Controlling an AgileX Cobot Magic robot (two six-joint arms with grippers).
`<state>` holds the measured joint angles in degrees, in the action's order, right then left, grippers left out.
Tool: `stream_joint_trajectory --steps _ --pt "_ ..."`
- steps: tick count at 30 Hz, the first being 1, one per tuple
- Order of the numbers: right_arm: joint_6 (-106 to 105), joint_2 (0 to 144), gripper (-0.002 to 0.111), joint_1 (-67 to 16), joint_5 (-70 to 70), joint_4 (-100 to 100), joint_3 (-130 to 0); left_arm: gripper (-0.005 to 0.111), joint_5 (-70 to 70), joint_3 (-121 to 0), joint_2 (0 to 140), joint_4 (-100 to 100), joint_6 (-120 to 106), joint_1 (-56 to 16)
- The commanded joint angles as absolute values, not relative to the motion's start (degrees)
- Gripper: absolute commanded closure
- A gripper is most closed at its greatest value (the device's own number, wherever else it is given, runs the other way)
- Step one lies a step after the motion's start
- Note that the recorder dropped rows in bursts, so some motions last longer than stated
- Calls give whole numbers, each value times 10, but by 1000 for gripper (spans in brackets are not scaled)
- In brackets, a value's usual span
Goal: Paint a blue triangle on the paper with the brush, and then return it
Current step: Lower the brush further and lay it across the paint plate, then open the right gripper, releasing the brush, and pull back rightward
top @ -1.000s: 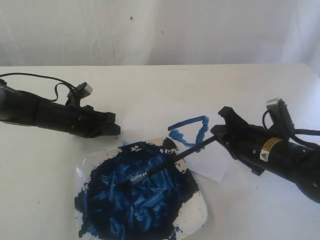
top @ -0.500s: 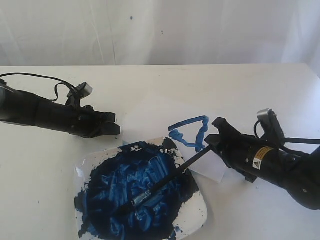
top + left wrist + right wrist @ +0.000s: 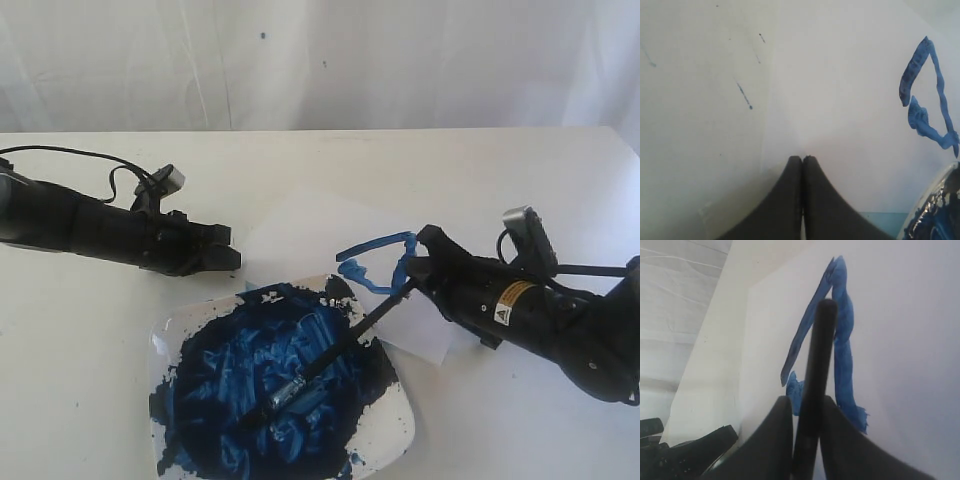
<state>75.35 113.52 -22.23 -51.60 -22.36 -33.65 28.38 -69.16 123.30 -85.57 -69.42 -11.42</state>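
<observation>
We count two grippers: the left gripper (image 3: pixel 232 257) and the right gripper (image 3: pixel 418 278). We count one brush (image 3: pixel 350 335), one paper (image 3: pixel 300 232) and one triangle (image 3: pixel 378 243) painted on it. We find one plate (image 3: pixel 170 335), holding one mass of paint (image 3: pixel 240 380), and one table (image 3: pixel 90 400) under it all.

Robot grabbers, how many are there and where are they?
2. The left gripper sits shut at the paper's edge, beside the plate. The right gripper is over the paper's other side, shut on the brush, whose tip lies in the plate's blue paint.
</observation>
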Motion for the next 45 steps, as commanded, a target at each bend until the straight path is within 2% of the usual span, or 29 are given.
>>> stream_joint_trajectory --steps 1,8,13,14,19,29,35,45 --pt "747 1148 86 -223 -498 -229 -338 107 265 -681 1256 -845 -679 -118" --pt "747 1148 72 -223 -506 -237 -338 107 265 -681 1256 -845 -679 -118" --pt "763 1148 43 -223 -544 -264 -338 107 265 -681 1256 -845 -679 -118" --pt "768 1146 41 -223 -547 -268 -336 107 265 -681 1256 -845 -679 -118" --pt "756 1100 41 -223 -603 -259 -293 107 265 -681 1256 -845 -679 -118" --pt "654 909 41 -223 -604 -148 -156 107 265 -681 1256 -845 -679 -118" --pt "615 802 45 -223 -603 -103 -80 107 265 -681 1256 -845 -679 -118" --pt "579 608 69 -223 -577 -90 0 107 265 -681 1256 -845 -679 -118"
